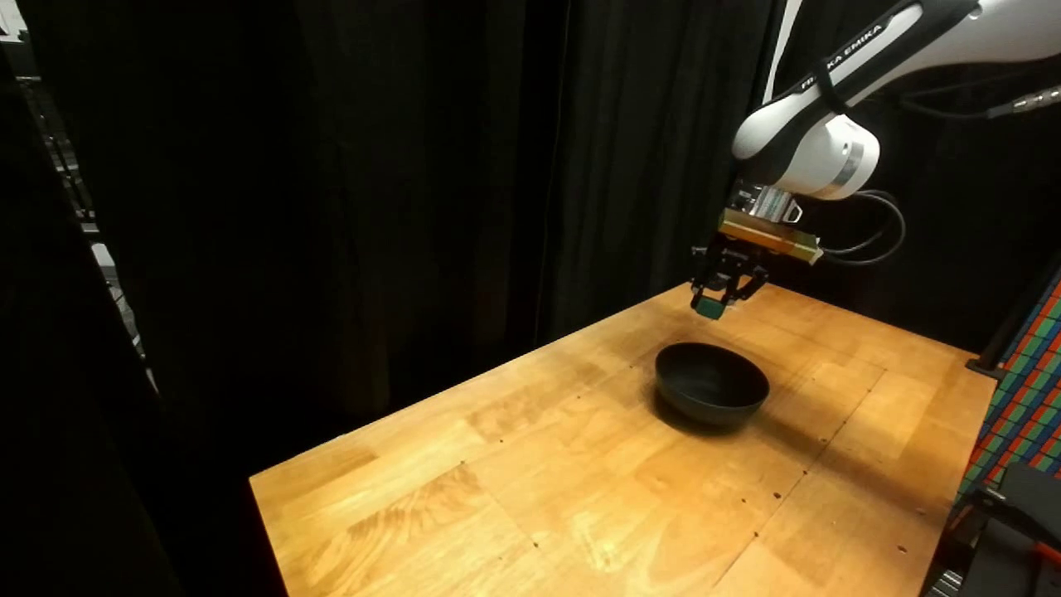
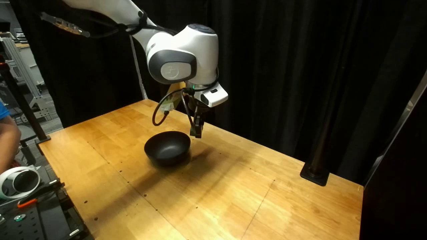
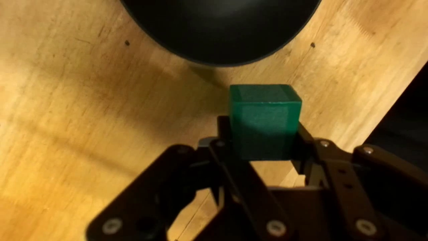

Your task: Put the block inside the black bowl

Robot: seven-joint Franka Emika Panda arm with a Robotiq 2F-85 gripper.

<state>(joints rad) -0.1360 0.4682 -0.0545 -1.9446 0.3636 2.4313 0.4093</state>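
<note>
Nearest the wrist camera, the dark gripper point(image 3: 264, 134) was seen at the near side, its two fingers parted only as far as the green block point(image 3: 265, 130), which was clasped between them. On the far side, the black bowl point(image 3: 220, 36) was partly cut off by the edge of the view, and a strip of the wooden table point(image 3: 83, 100) was left showing between the bowl's rim and the block.

In an exterior view, the bowl point(image 1: 711, 390) was set upright on the table, right of the middle, and the block point(image 1: 709, 308) was held above the tabletop, outside the bowl's hollow. On the right, the white arm point(image 1: 833, 157) was backed by a black curtain point(image 1: 414, 166).

In an exterior view, a person's arm point(image 2: 8, 140) was glimpsed at the left. Just right of the bowl point(image 2: 168, 146), the gripper point(image 2: 196, 133) was seen edge-on, its grip hard to make out there.
</note>
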